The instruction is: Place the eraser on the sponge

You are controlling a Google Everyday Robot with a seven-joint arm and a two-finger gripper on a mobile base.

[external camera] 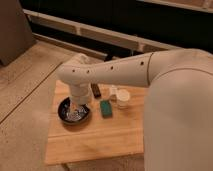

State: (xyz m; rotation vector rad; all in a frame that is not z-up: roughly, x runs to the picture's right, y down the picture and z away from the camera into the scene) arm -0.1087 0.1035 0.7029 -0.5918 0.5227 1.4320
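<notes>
While the white arm (115, 72) reaches in from three o'clock and bends down at its wrist, the tool (76, 106) hangs over the black round pan (64, 116), pointing down into it. The tool is released: its fingers stand spread and grasp nothing. Most of it is hidden by the wrist housing above it, so I cannot tell whether the fingertips touch the pan's floor.

The pan sits at the nine o'clock side of the pale wooden surface (100, 142). The eraser (95, 90), a small dark narrow block, lies flat on the surface at about one o'clock from the pan, just beside the wrist and partly under the arm's shadow. The sponge (106, 108), a teal-green rectangular block, lies flat at three o'clock from the pan, near its rim but apart from it. The eraser is at about eleven o'clock from the sponge, close by and not touching it. A white cup (122, 98) stands upright at about two o'clock from the sponge, just beside it.
</notes>
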